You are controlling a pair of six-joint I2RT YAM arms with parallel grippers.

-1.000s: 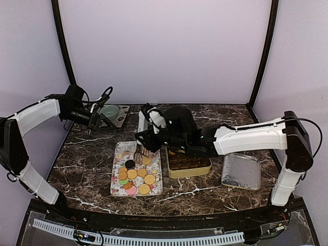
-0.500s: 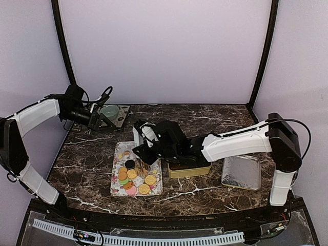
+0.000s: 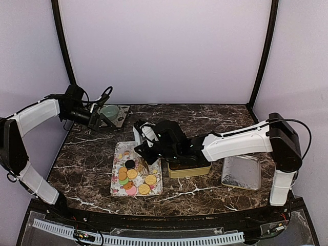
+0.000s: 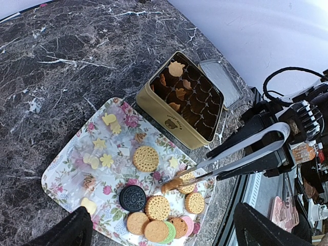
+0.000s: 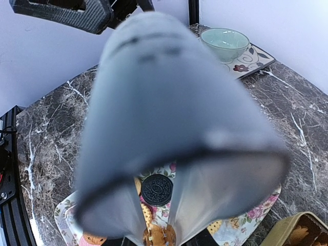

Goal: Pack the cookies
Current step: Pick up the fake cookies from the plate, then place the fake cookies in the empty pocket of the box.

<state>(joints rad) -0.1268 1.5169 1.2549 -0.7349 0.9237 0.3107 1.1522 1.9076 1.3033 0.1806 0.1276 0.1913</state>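
Cookies (image 4: 157, 207) are laid on a floral tray (image 4: 66, 164). One golden cookie (image 4: 177, 183) is pinched ahead of the right fingers (image 4: 259, 120) by the tongs (image 4: 241, 154) clamped between them. The left fingers (image 4: 72, 233) are spread wide.

**Off-task items around the right pincer**

I see metal tongs (image 4: 274, 138) projecting from the right pincer (image 3: 149, 142), tips low over the floral tray (image 4: 66, 169) beneath it. An open gold tin (image 4: 154, 110) sits just right of the pincer, and a silver lid (image 3: 241, 171) farther right. A green bowl (image 3: 109, 110) on a patterned mat (image 3: 122, 119) sits well beyond, to the left. The table (image 3: 205, 120) is dark marble.
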